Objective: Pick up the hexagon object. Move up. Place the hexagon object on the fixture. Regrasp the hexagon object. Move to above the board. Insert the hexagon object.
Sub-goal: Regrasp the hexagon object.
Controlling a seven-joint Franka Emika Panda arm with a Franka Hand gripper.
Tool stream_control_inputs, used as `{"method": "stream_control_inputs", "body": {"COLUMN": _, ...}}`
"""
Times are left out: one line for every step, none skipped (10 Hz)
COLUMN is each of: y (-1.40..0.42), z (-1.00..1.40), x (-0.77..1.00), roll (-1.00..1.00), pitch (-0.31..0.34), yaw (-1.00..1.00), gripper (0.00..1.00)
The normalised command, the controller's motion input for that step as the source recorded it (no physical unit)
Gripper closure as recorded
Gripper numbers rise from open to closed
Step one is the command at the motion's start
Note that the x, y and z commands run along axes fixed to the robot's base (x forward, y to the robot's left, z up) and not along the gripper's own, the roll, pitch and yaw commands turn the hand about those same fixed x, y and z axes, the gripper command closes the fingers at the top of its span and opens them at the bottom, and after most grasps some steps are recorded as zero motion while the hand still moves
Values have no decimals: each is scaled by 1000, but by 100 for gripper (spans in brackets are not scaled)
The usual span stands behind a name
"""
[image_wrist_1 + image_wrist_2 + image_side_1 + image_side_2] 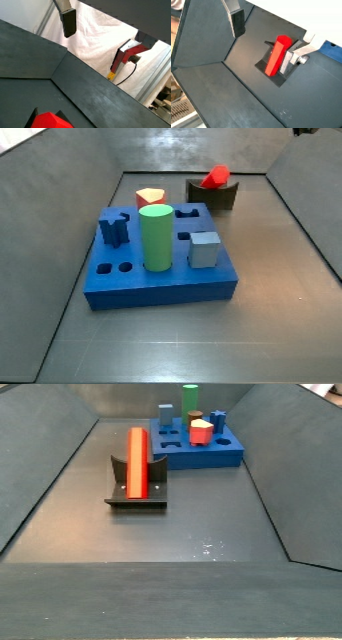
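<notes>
The red hexagon object (136,464) stands leaning in the dark fixture (138,496), near the far wall in a side view (215,175). It also shows in both wrist views (276,54) (51,121). My gripper (261,36) is well above and to one side of it, open and empty. Both fingers show clearly. The blue board (160,278) (201,452) lies apart from the fixture, and its edge shows in a wrist view (332,50).
A green cylinder (158,238), a grey-blue cube (205,249) and a yellow-topped piece (151,198) sit in the board. Dark sloping walls (47,474) enclose the floor. The red and black thing before the white cloth is one of my gripper's fingers.
</notes>
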Motion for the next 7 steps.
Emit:
{"method": "stream_control_inputs", "body": {"y": -50, "z": -8, "x": 257, "roll": 184, "pitch": 58, "yaw": 243, "gripper": 0}}
{"method": "stream_control_inputs", "body": {"y": -50, "z": -6, "x": 249, "roll": 165, "pitch": 25, "yaw": 225, "gripper": 0}}
{"method": "stream_control_inputs", "body": {"y": -57, "z": -14, "x": 243, "roll": 161, "pitch": 13, "yaw": 203, "gripper": 0}}
{"method": "stream_control_inputs", "body": {"y": -58, "z": -14, "x": 244, "roll": 159, "pitch": 10, "yaw": 179, "gripper": 0}}
{"method": "stream_control_inputs", "body": {"y": -57, "z": -13, "x": 245, "roll": 158, "pitch": 9, "yaw": 164, "gripper": 0}}
{"method": "stream_control_inputs", "body": {"y": -55, "z": -13, "x": 246, "roll": 158, "pitch": 9, "yaw": 140, "gripper": 0}}
{"method": "stream_control_inputs", "body": {"y": -55, "z": -14, "x": 245, "roll": 158, "pitch": 9, "yaw": 130, "gripper": 0}}
